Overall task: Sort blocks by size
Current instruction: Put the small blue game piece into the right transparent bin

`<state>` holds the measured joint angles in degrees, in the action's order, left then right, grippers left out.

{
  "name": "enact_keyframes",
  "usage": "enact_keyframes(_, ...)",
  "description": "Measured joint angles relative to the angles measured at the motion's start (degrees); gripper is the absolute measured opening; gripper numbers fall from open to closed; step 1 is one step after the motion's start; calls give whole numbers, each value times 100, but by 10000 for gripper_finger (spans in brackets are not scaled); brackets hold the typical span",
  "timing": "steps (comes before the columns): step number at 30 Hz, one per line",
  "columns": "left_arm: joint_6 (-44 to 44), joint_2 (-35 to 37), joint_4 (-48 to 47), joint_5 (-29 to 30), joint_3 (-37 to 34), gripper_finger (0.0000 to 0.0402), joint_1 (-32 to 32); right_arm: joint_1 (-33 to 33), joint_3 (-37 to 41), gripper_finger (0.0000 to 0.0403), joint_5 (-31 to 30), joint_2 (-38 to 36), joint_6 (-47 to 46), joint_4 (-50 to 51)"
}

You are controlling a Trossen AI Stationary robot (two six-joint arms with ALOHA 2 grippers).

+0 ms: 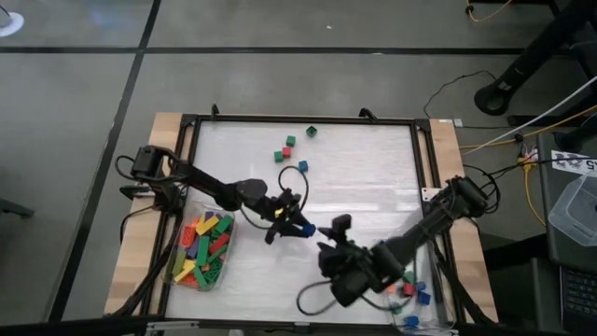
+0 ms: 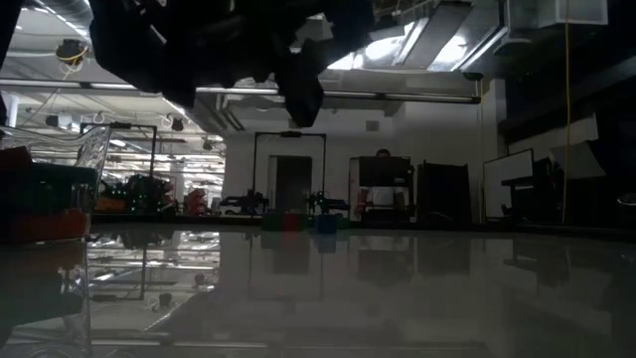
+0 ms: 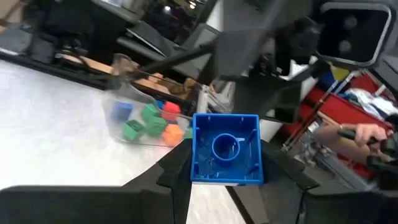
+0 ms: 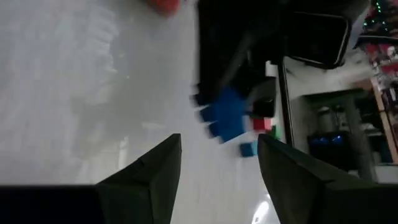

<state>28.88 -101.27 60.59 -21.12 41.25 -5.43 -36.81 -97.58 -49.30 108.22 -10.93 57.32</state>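
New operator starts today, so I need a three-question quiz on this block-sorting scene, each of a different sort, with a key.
1. True or false: the left hand holds a blue block.
2. Which tub holds the long blocks? A) the tub on the left arm's side B) the tub on the right arm's side
3. Fill in: the right hand is ____, with nothing between its fingers.

Key: 1 true. 2 A. 3 open.
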Motion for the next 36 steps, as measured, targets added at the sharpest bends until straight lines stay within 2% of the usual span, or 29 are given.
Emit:
enact_keyframes(9,-366,0,7,-57,0,136,-370,520,2,211,1445,0,1283,-1080)
enact_keyframes(14,-388,0,10,-58,0,136,-440,619,2,209,1781,0,1752,-1489)
enact_keyframes(18,-400,0,217,-79,-2,136,-475,665,2,188,1953,0,1765,-1484)
enact_keyframes(27,-403,0,248,-118,0,137,-473,688,2,98,2083,-2,1929,-1471)
enact_keyframes(31,-470,0,251,69,0,153,-475,682,2,96,2137,-2,1850,-1414)
enact_keyframes(36,-682,2,169,606,2,196,-463,685,-312,113,2611,-4,814,-380)
